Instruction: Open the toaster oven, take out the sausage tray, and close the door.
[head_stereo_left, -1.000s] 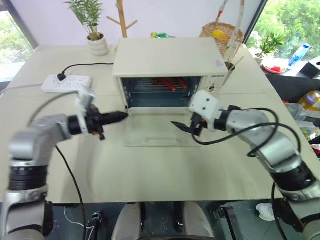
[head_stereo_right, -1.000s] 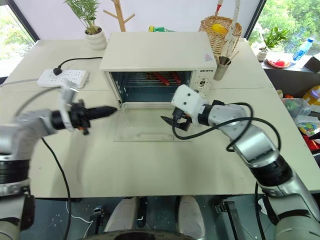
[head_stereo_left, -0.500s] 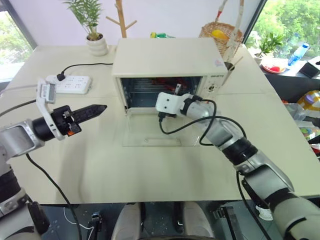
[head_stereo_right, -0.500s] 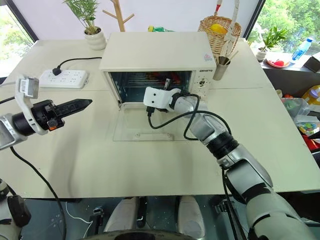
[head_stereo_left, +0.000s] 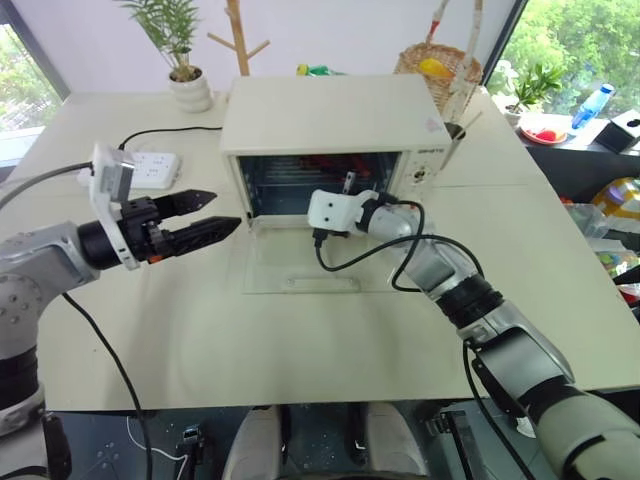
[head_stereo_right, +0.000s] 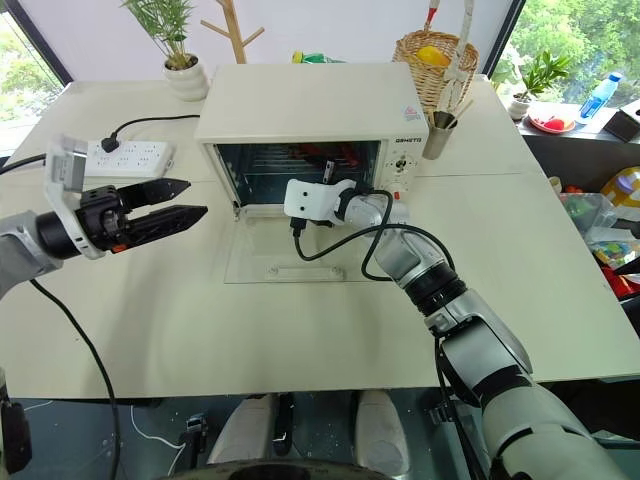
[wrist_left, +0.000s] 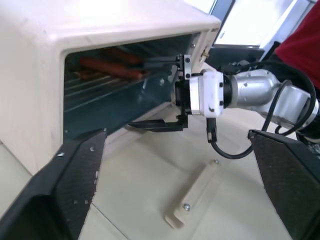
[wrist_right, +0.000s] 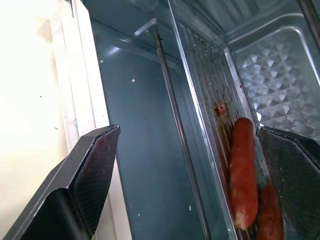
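Note:
The cream toaster oven (head_stereo_left: 330, 120) stands mid-table. Its glass door (head_stereo_left: 300, 262) lies open flat on the table, bar handle (wrist_left: 195, 200) toward me. Inside, the sausage tray (wrist_right: 200, 95) sits on the rack with reddish sausages (wrist_right: 243, 170) on it. My right gripper (wrist_left: 140, 92) is at the oven mouth, open wide, one finger above the tray's front rim and one below, gripping nothing. My left gripper (head_stereo_left: 227, 208) hovers over the table left of the oven, open and empty, pointing toward the opening.
A white power strip (head_stereo_left: 150, 168) with a black cord lies behind my left arm, a potted plant (head_stereo_left: 185, 85) further back. A wicker basket (head_stereo_left: 435, 62) and a utensil cup (head_stereo_right: 438, 135) stand right of the oven.
My left gripper has opened; it was shut in both earlier frames. My right gripper reached from over the door into the oven mouth a second ago and has held still since.

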